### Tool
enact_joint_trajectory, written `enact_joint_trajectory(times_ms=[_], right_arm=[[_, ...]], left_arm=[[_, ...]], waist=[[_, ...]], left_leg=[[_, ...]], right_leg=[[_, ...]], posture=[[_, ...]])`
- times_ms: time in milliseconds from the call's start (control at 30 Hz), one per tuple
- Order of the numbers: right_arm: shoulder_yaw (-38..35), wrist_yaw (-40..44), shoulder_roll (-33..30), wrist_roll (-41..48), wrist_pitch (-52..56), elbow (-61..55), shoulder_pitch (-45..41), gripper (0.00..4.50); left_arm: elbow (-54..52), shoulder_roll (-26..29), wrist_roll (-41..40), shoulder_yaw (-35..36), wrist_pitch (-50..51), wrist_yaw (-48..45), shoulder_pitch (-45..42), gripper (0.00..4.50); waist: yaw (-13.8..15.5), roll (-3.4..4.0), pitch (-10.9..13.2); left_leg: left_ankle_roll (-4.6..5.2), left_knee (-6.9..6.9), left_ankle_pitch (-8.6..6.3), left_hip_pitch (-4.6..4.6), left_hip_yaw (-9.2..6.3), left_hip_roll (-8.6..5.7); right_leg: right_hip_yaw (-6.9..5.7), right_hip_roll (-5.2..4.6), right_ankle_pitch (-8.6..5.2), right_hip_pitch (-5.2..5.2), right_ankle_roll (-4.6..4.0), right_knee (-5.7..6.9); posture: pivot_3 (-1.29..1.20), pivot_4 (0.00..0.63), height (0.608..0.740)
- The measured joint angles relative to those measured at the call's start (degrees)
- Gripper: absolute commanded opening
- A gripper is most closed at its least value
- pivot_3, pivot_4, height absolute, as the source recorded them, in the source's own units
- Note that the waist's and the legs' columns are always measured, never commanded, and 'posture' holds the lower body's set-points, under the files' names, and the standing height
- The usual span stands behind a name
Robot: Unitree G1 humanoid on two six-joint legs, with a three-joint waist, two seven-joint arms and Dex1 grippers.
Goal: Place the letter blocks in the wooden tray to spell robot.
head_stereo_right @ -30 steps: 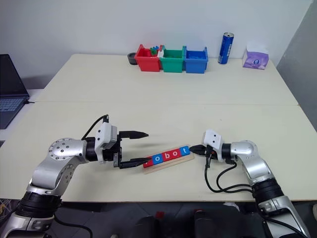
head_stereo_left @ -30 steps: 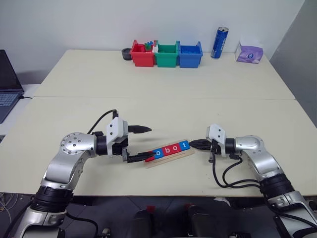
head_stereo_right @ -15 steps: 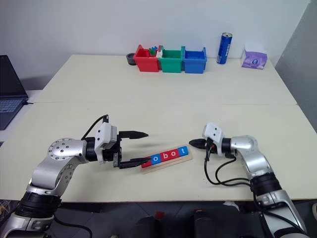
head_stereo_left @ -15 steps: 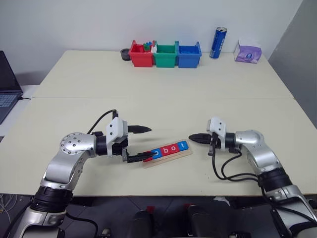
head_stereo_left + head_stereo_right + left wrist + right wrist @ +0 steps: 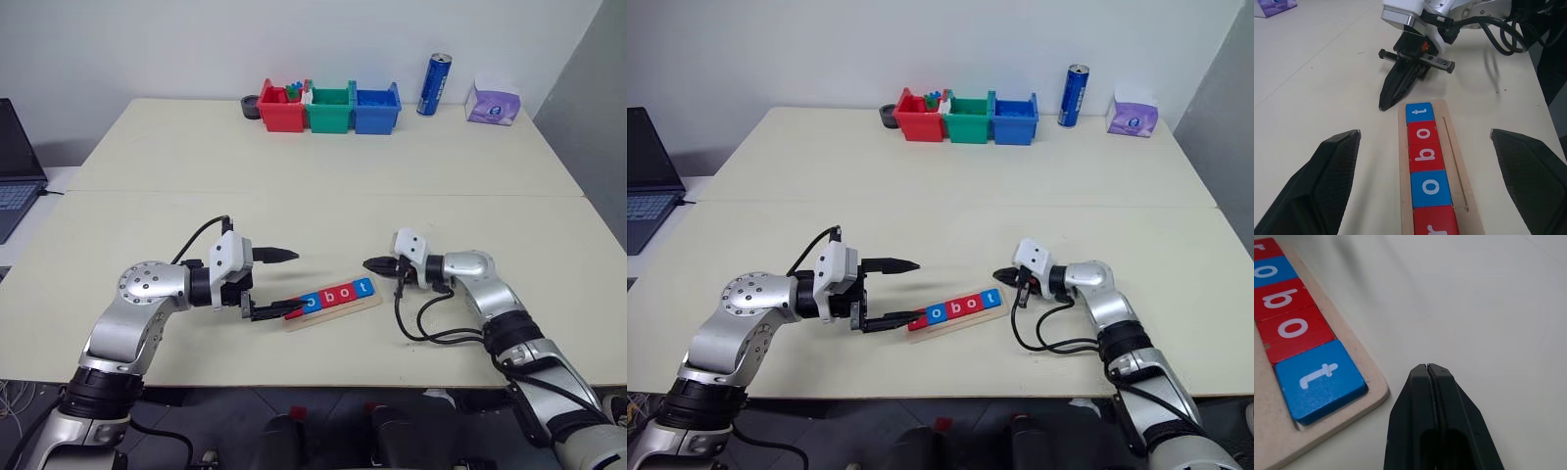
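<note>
The wooden tray (image 5: 364, 302) lies slanted near the table's front edge. Five letter blocks (image 5: 337, 292) sit in it in a row reading r, o, b, o, t: red r (image 5: 1432, 223), blue o (image 5: 1431, 186), red b (image 5: 1425, 154), red o (image 5: 1295, 328), blue t (image 5: 1317, 377). My left gripper (image 5: 297, 282) is open at the tray's r end, its lower finger (image 5: 274, 312) above that end and its upper finger (image 5: 279, 255) above the table. My right gripper (image 5: 370, 263) is shut and empty, its tip just past the t end, a little beyond the tray.
At the table's far edge stand a red bin (image 5: 280, 108), a green bin (image 5: 329, 110) and a blue bin (image 5: 376, 110), with a blue can (image 5: 435, 84) and a purple tissue pack (image 5: 493, 103) to their right. A laptop (image 5: 15, 166) sits off the left edge.
My right gripper, still shut, has drawn away from the tray's t end, moving farther from me and slightly left. The left gripper, tray and blocks have stayed put.
</note>
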Motion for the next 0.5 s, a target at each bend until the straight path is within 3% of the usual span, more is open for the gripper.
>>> enact_joint_trajectory(times_ms=[500], right_arm=[[0.47, 3.98, -2.26, 0.25, 2.8, -9.81, 5.53, 0.04]], left_arm=[[0.13, -0.49, 0.0, -0.2, 0.01, -0.03, -0.62, 4.5]], waist=[[0.04, 0.0, 0.0]], left_leg=[[0.0, 0.0, 0.0, 0.0, -0.01, 0.0]], right_leg=[[-0.01, 0.0, 0.0, 0.0, 0.0, 0.01]], posture=[[0.0, 0.15, 0.74]])
